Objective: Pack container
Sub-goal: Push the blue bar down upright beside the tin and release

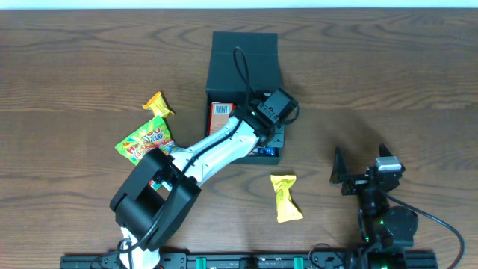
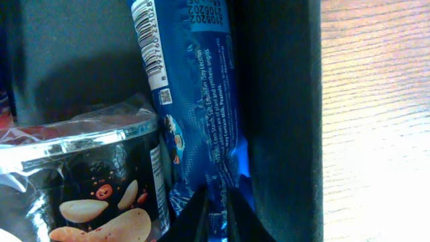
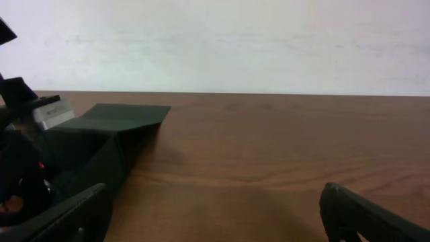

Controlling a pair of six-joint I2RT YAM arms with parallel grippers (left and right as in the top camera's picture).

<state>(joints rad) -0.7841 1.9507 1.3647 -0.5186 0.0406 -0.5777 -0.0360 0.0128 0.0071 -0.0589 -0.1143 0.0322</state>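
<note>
Inside the container [image 1: 258, 56], at its near right corner, the left gripper [image 2: 216, 216] has its fingers pinched on the lower edge of a blue snack packet [image 2: 195, 101], beside a black crisp bag [image 2: 87, 202]. The container's lid stands open at its far side. Right of the container, the right gripper [image 1: 360, 166] rests with fingers wide apart. A yellow packet [image 1: 285, 196] lies just in front of the container, and a green sweet bag [image 1: 146, 142] lies to its left.
</note>
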